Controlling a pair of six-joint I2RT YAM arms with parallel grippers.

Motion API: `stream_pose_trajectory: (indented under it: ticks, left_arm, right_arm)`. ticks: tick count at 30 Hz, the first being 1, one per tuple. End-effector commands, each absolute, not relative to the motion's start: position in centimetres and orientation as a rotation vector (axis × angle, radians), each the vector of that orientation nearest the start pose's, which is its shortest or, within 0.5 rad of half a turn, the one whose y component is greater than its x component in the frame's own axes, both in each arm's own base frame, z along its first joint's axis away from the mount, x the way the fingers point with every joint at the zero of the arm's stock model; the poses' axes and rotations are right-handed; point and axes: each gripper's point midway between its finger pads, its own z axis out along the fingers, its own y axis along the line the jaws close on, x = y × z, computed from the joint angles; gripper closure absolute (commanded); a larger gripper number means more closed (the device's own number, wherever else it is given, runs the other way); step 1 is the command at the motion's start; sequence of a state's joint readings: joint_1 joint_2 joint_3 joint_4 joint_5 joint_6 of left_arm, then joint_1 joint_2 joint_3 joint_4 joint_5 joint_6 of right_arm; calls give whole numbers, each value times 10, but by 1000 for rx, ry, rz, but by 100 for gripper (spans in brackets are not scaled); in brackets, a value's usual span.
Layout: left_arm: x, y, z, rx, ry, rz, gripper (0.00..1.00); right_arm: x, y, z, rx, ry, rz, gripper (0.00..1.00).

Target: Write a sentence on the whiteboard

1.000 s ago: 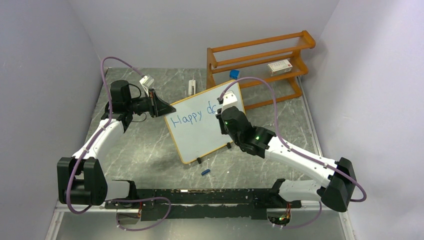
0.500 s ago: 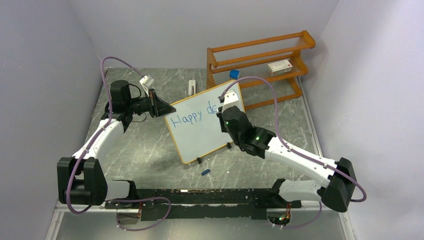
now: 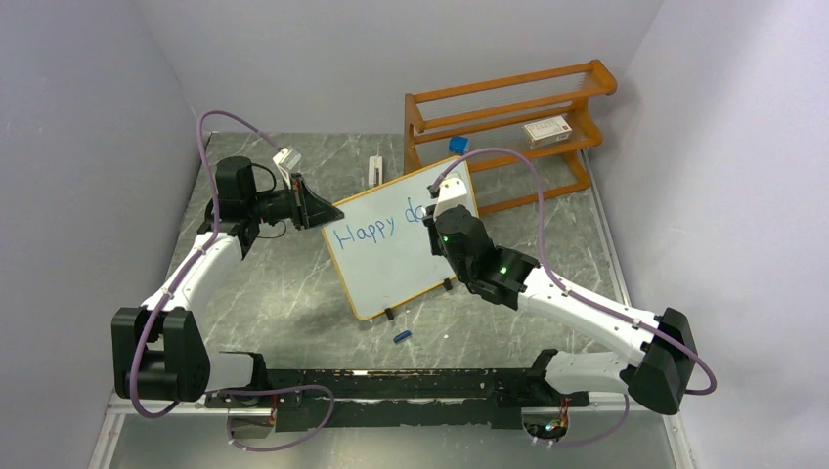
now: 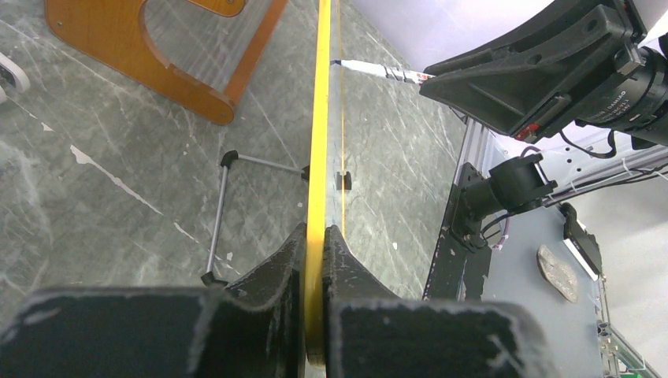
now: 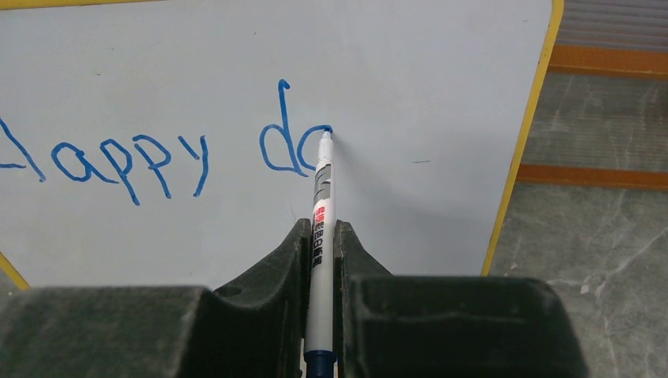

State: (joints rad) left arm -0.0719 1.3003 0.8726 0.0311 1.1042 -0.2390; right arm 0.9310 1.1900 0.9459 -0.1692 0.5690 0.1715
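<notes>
— So, where does the right pincer stand?
— Closed on the marker, whose barrel runs straight out between the jaws; the tip touches the whiteboard at the top of a round stroke, just right of the "d".
— And the sentence?
— "Happy" is whole, and a "d" with a part-drawn letter follows it; all of it sits in one line across the whiteboard's upper part; bare white lies right of the tip as far as the whiteboard's yellow frame, and the lower part is blank.
— Which way should the stroke go, then?
— My guess is down and rightward along that line, toward the whiteboard's right frame; the marker's long axis looks nearly square to the writing, so the wrist would slide sideways rather than push along the barrel.
— Who steadies the whiteboard?
— The left pincer, clamped narrow on the whiteboard's left edge, with the frame running away from it edge-on; only the right arm is at the writing face.
— Anything close by?
— An orange rack stands behind the whiteboard's far corner on the table; the room before the right frame looks short.
</notes>
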Motion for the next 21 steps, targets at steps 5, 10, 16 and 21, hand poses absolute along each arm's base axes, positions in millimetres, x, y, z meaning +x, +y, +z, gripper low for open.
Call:
stream_pose_trajectory:
  ticks: [5,10,16,21]
  left_arm:
    - [297,-189,213,609,1890,-1286,95]
    - [297,-189,213,609,1892,-1287,95]
    - [297,-189,213,609,1894,-1287,95]
    - [297,-189,213,609,1893,-1283,95]
  right_arm:
    - [283,230,215,-363,1926,159,100]
    - [277,227,206,-374,1956,159,100]
    - [277,217,202,-360,1964,117,100]
    - [279,210,217,-299,1920,108,100]
